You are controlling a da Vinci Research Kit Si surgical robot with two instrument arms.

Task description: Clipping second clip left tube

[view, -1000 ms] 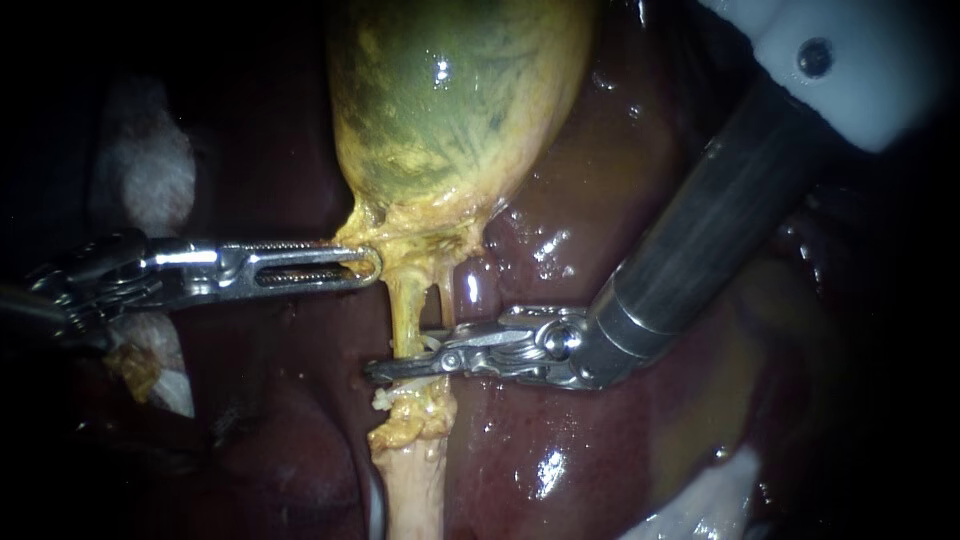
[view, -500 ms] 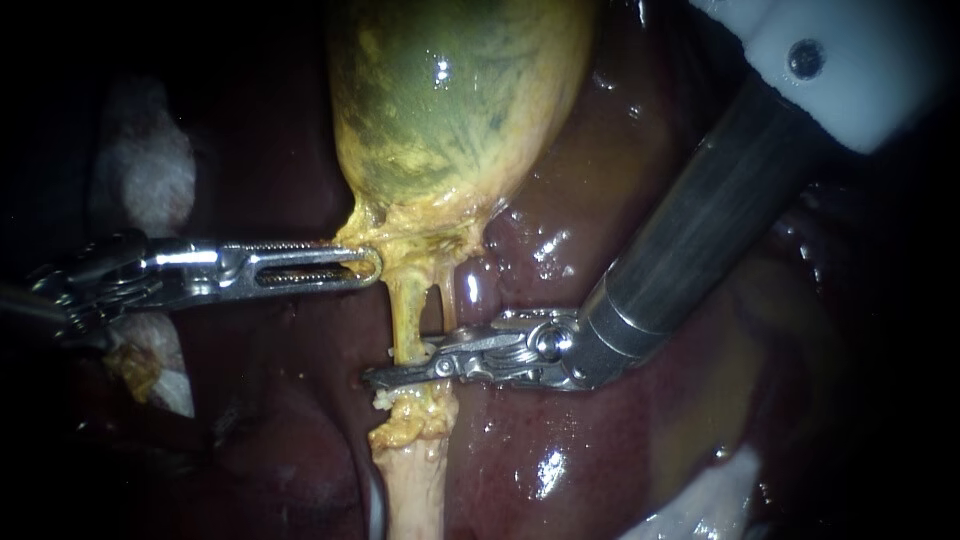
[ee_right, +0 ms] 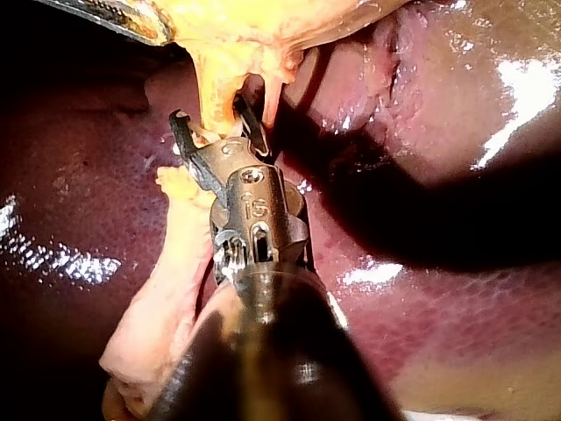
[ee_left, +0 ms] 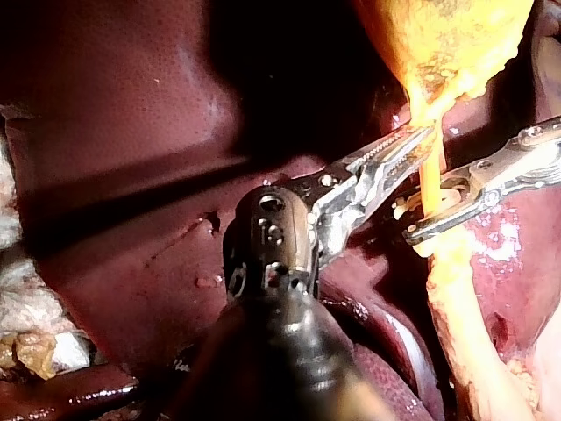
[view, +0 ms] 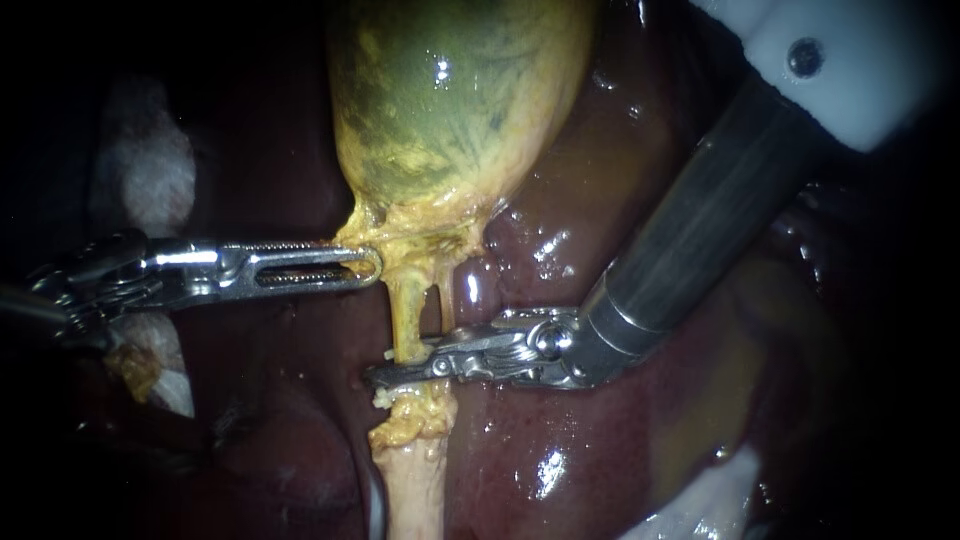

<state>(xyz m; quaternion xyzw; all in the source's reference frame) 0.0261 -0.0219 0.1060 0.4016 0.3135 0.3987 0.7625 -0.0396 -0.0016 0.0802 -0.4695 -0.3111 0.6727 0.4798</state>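
Observation:
The yellow-green gallbladder narrows into a fatty neck with two tubes below it: a thicker left tube and a thin right tube. My left instrument comes in level from the left, its slotted jaws shut on the neck tissue. My right instrument reaches in from the upper right and lies across the left tube, one jaw on each side, open around it. In the right wrist view the jaws straddle that tube. The left wrist view shows my left instrument to the left of my right instrument.
Dark red liver lies wet all around the tubes. A pale stalk of tissue runs down from the tubes. White gauze sits at the far left and more gauze at the lower right.
My right instrument has slid slightly left along the tube crossing and its jaws have drawn closer together. My left instrument and the gallbladder have not moved.

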